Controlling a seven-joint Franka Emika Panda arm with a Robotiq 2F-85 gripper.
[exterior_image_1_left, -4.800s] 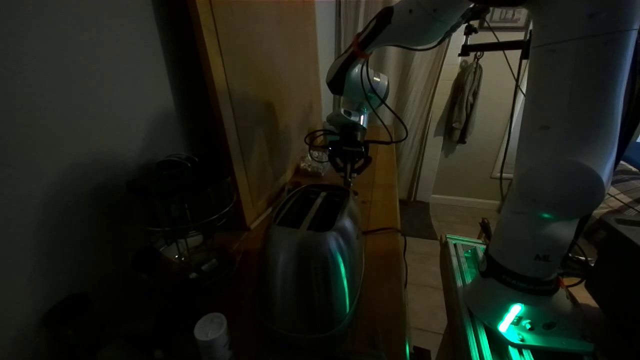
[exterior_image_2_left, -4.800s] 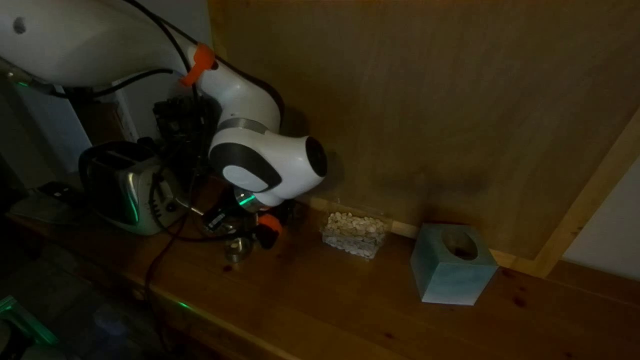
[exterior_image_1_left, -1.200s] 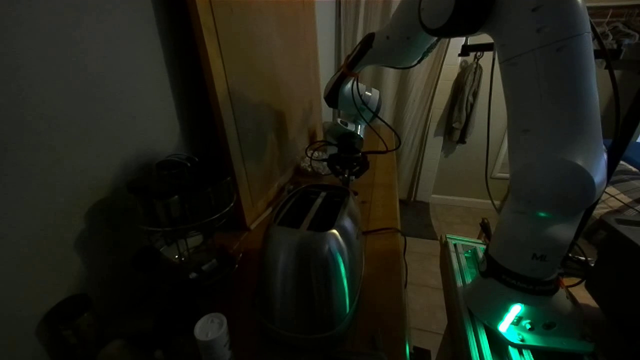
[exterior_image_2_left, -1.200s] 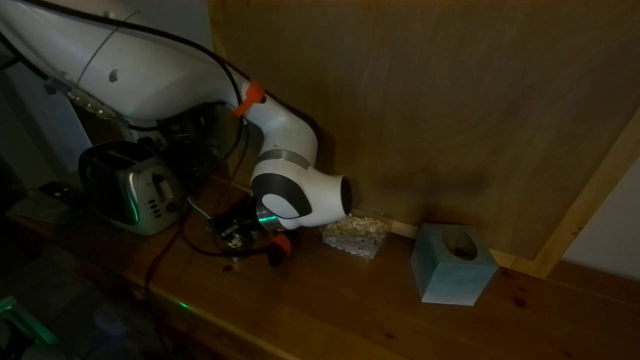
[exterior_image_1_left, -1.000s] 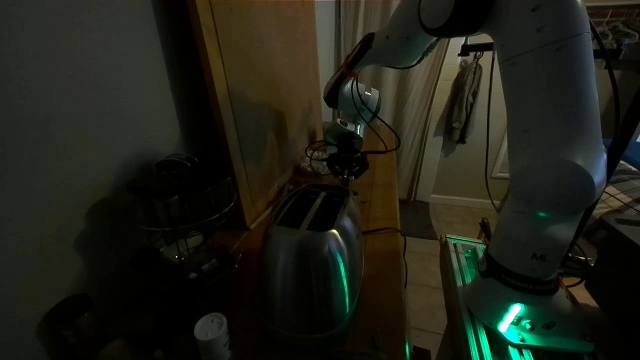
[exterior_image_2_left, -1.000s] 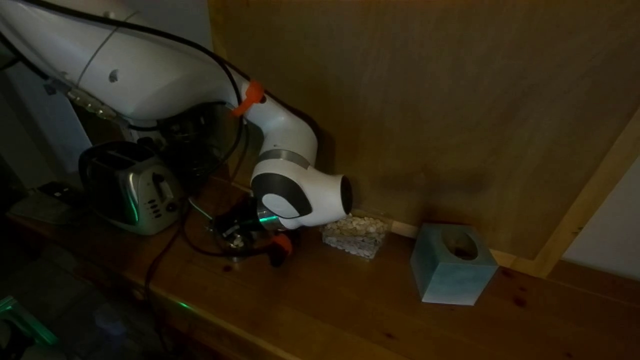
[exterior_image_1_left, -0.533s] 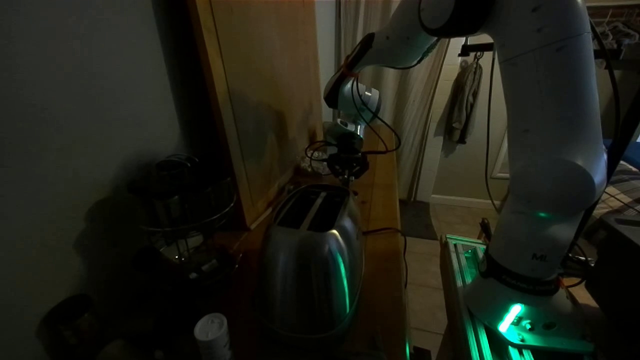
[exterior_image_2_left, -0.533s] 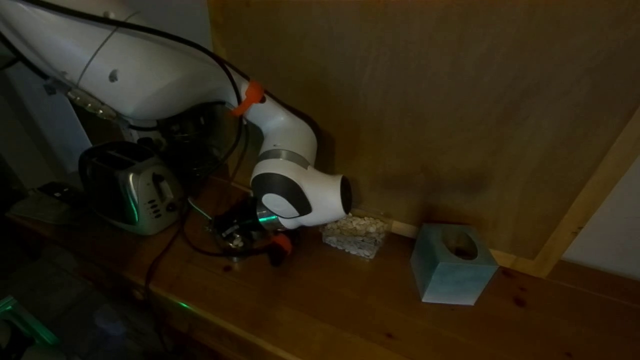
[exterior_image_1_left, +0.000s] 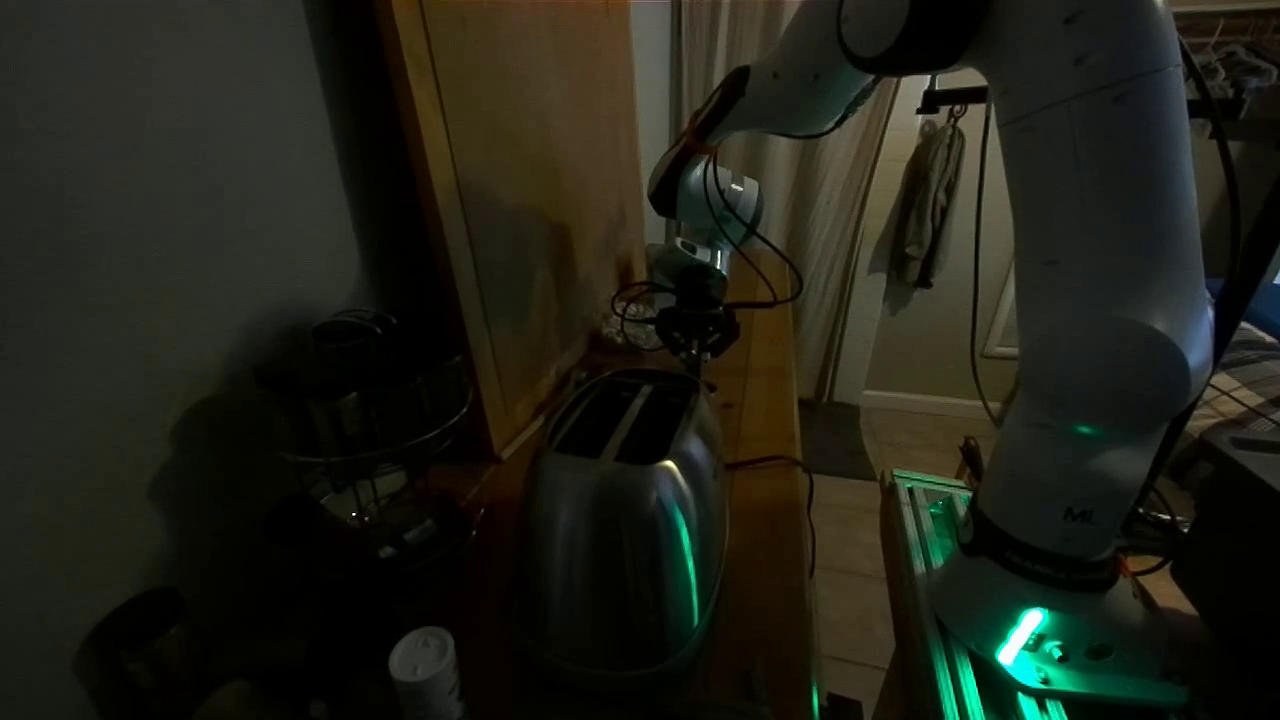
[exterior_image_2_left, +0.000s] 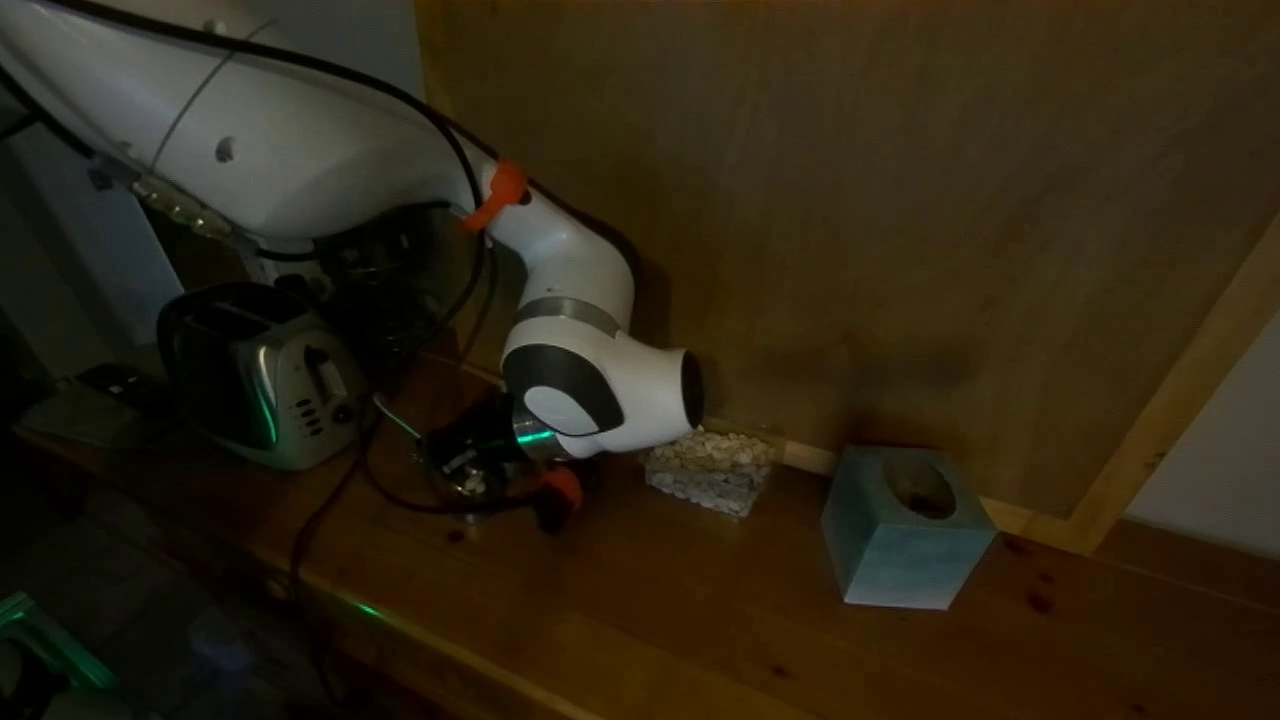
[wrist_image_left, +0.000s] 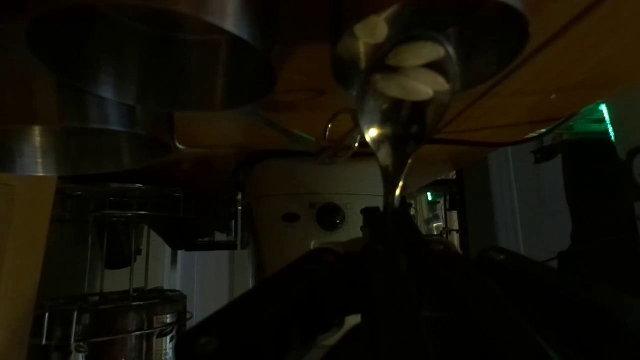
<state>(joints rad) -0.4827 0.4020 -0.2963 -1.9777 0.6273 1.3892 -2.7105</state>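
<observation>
Right, I'm clamping a spoon (wrist_image_left: 400, 117) by its handle in my gripper (wrist_image_left: 391, 222), its long axis running from my grip toward a metal cup (wrist_image_left: 487, 50); the spoon's bowl, carrying pale oval pieces (wrist_image_left: 406, 87), is overlapping the cup's mouth, though whether inside or just above I can't tell. Beside the cup another metal vessel (wrist_image_left: 150, 60) is crowding close, beyond the cup the toaster (wrist_image_left: 295, 185) is standing, and in an exterior view a clear container (exterior_image_2_left: 710, 478) is sitting on the cup's opposite side from the toaster.
</observation>
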